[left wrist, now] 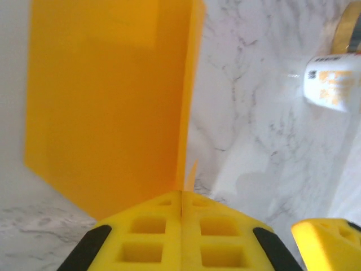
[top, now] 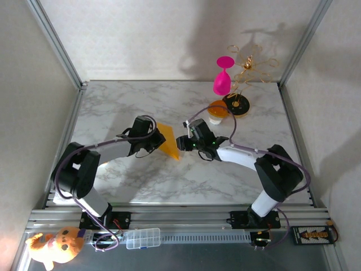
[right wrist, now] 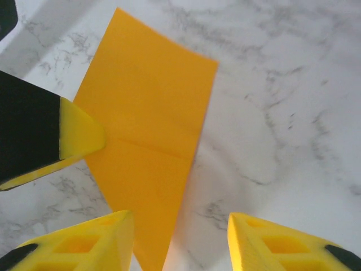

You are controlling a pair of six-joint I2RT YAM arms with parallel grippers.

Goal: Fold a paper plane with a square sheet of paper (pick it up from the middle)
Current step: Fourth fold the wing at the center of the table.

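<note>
Jaws of the left gripper [left wrist: 181, 195] pinch the square sheet of paper [left wrist: 107, 107] (creased, pointed); right gripper [right wrist: 179, 221] gapes wide over its tip, above marble table [right wrist: 282, 84].

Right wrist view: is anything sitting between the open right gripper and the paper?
Nothing visible does. The right gripper is open, with the pointed end of the yellow-orange paper reaching between its fingers. The left gripper, shut on the paper, sits at the sheet's left edge in that view, clear of the gap.
</note>
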